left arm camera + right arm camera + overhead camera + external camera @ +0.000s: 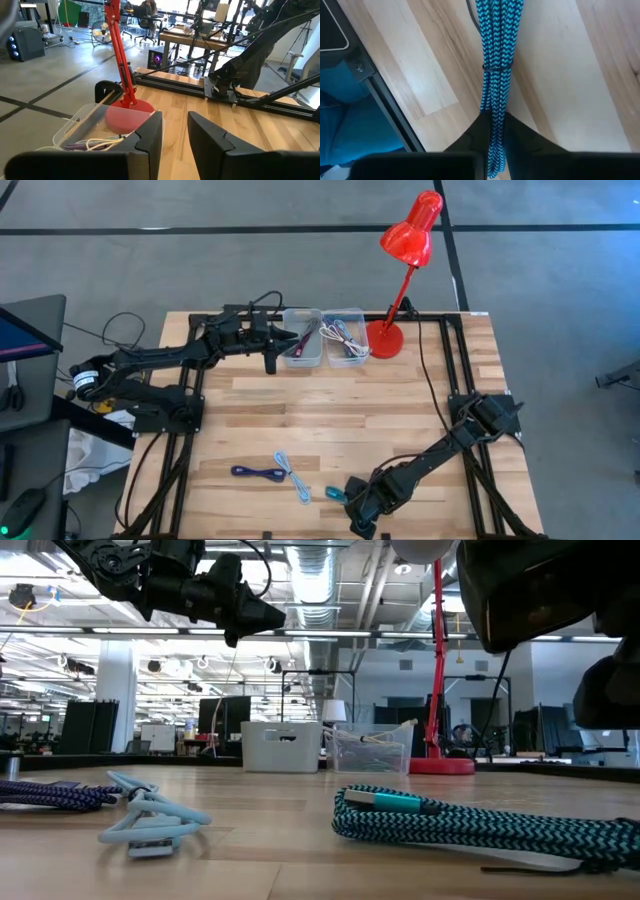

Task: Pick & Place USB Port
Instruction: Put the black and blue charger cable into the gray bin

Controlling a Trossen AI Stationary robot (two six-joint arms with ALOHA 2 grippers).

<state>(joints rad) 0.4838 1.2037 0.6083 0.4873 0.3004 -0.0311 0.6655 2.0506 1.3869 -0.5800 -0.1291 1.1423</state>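
Left to right across the table [400,405]: the left gripper [271,363] hangs above the far edge just beside two clear bins [302,338] that already hold coiled cables, its fingers [145,137] parted with nothing between them. Near the front edge lie a dark blue cable [258,472] and a light blue cable [293,478], close together. Farther right lies the teal braided USB cable [496,65], bundled and cinched by a thin tie at mid-length; the right gripper [352,502] has its fingers [470,137] clenched on one end of this bundle, which rests on the wood. A red desk lamp [405,250] stands at the far right of the bins. The bundle is judged light, soft and floppy; its braid should give friction, but a hold at the end will likely let the rest droop, so a grasp nearer the tie would carry it more evenly.
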